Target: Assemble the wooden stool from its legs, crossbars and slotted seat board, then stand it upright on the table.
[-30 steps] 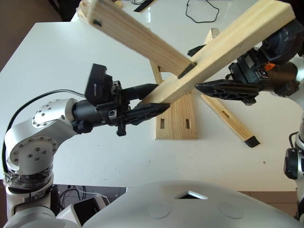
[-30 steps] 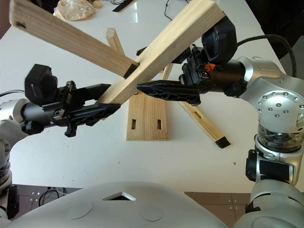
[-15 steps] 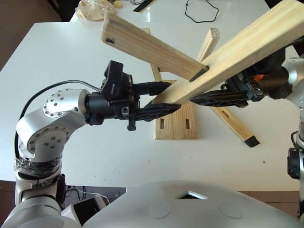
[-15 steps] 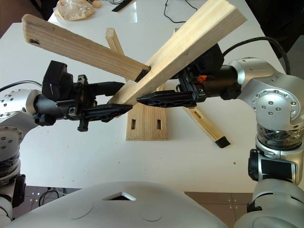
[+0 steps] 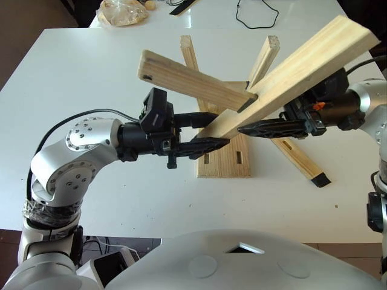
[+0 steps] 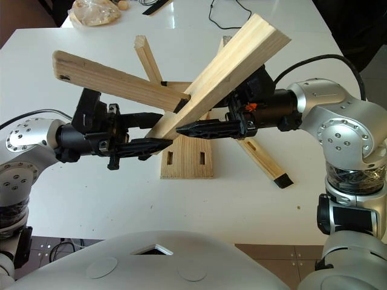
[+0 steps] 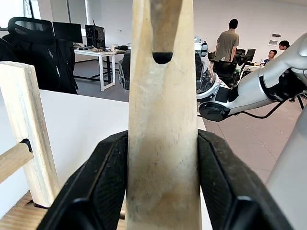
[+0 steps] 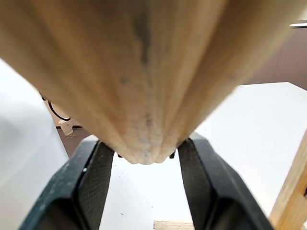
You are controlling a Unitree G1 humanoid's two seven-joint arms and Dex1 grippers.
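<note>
REMOTE DESK, HEAD CAM: Above the white table (image 5: 91, 78) both arms hold a part-built joint in mid-air. The L gripper (image 5: 221, 128) is clenched on the low end of the long, wide pale-wood leg (image 5: 302, 60), which slants up toward the far R. The R gripper (image 5: 243, 124) is clamped on the same leg further along, from below, its fingers pointing back at the L one. On its wrist cam I see a black finger (image 8: 91, 187) pressed to each side of the wood. A shorter pale-wood crossbar (image 5: 187, 80) sits w/ one end in the leg's dark slot, approx mid-length. It juts out toward the far L, w/ a small dark hole near its free end. On the L wrist cam I look straight along the leg, w/ black pads (image 7: 103, 187) tight on both edges and the slot above them. Flat on the table under the joint lies the rectangular slotted wooden seat board (image 5: 225, 164), w/ two small slots near its front edge. Just beside it on the R lies a thin wooden bar w/ a black tip (image 5: 296, 158), tip toward the near R. At the board's far end, a thin wooden strip on the L (image 5: 188, 53) and a thin wooden strip on the R (image 5: 266, 53) fan outward. They are legs standing upright in the board. At the far table edge sit a clear plastic bag (image 5: 124, 11) and a black cable (image 5: 257, 18).
</note>
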